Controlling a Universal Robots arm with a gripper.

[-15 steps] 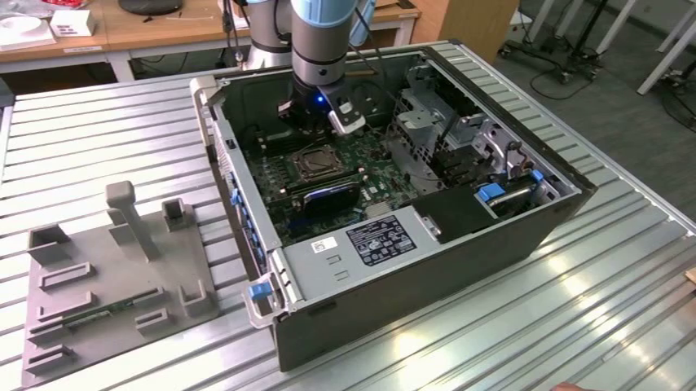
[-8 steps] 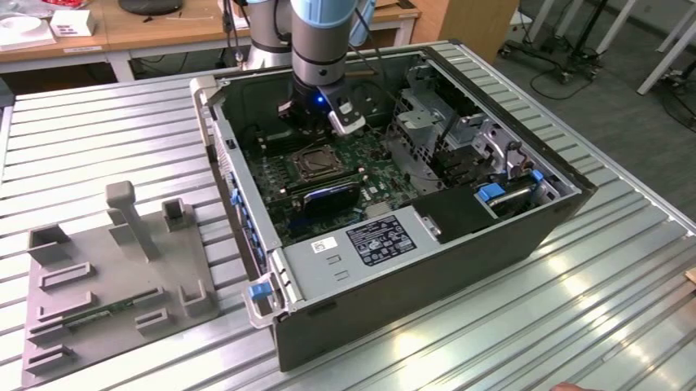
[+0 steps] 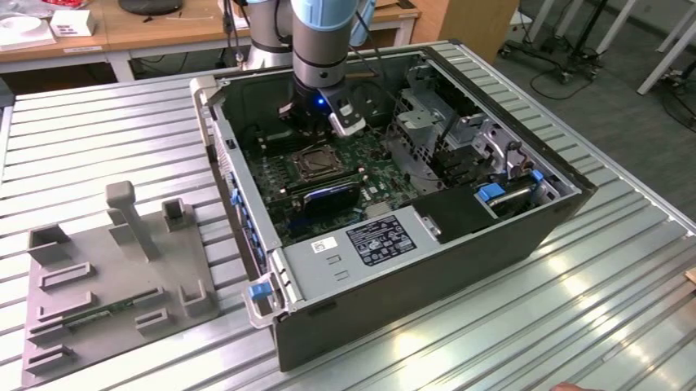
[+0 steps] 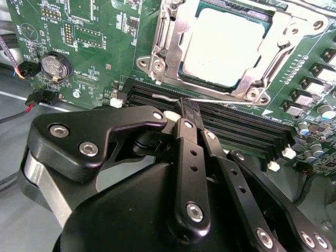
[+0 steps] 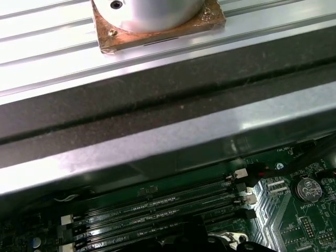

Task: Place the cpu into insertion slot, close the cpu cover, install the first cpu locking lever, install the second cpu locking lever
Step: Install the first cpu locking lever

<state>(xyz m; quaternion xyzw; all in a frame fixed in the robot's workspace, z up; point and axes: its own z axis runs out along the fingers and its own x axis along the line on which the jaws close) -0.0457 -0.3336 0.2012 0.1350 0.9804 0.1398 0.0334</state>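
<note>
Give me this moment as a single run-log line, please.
cpu: seated in insertion slot | cpu cover: closed over it | gripper: shut on thin wire lever beside socket

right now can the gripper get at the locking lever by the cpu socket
Probably yes. In the second wrist view the gripper sits right at the thin locking lever that runs along the cpu cover's edge, above the memory slots, and nothing stands between them. The cpu already lies in the socket.

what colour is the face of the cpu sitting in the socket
Pale silvery-tan metal. The cpu shows best in the second wrist view, framed by the silver-grey cpu cover.
</note>
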